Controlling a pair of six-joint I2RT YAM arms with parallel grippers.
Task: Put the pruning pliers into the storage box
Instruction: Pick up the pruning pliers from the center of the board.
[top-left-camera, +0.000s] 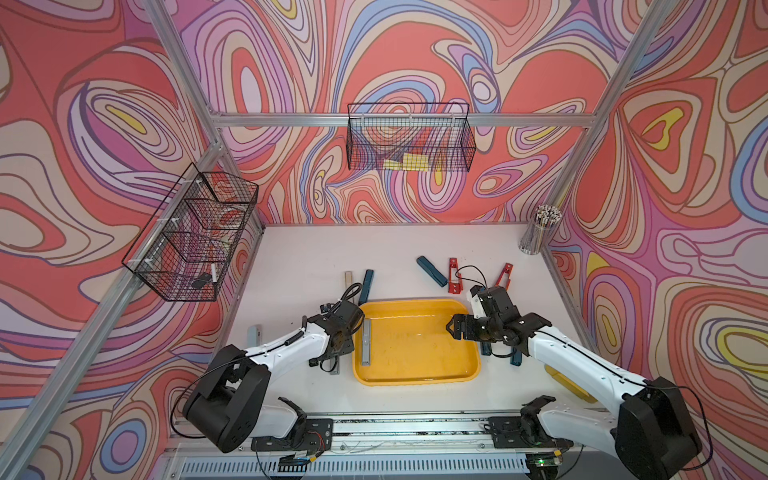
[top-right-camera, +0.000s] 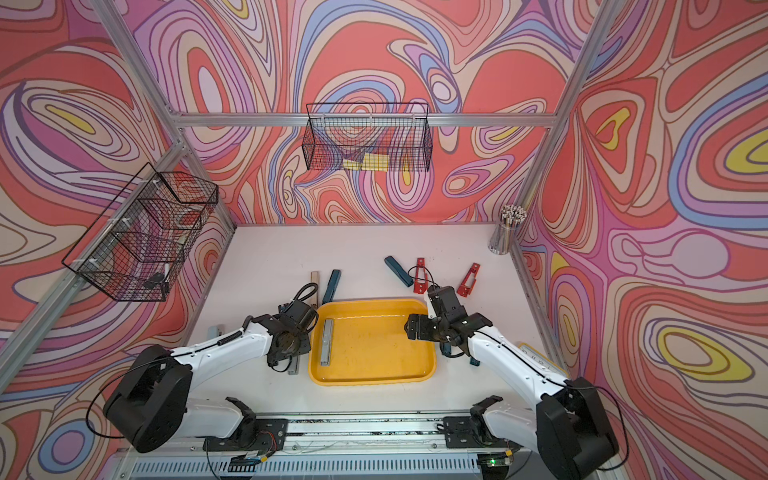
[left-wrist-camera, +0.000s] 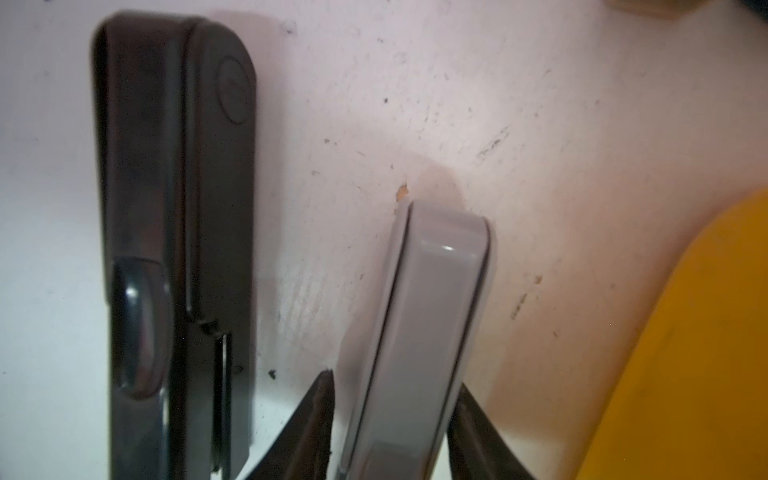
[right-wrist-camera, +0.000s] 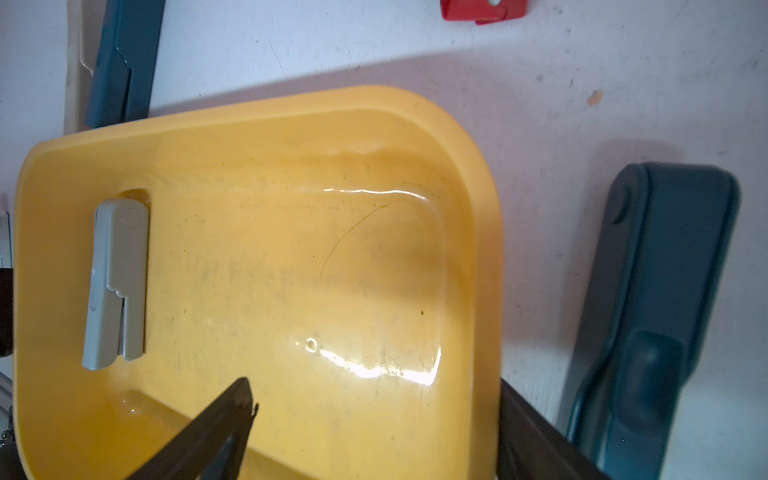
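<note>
Now L pincer (left-wrist-camera: 395, 380) straddles grey pliers (left-wrist-camera: 436, 291) beside box (left-wrist-camera: 706, 353), grip unclear; R pincer (right-wrist-camera: 376, 392) open above box.

In both top views the left arm (top-left-camera: 282, 349) rises from the lower left toward the frame's middle, wrist bent so the left tool (top-left-camera: 330, 365) points straight down. In the left wrist view its fingers (left-wrist-camera: 316, 419) flank a grey bar (left-wrist-camera: 428, 311), close against it; whether they grip cannot be told. The right arm (top-left-camera: 577, 357) reaches in from the lower right, the right tool (top-left-camera: 451, 329) pointing mostly down, tilted left, fingers spread wide, holding nothing.
</note>
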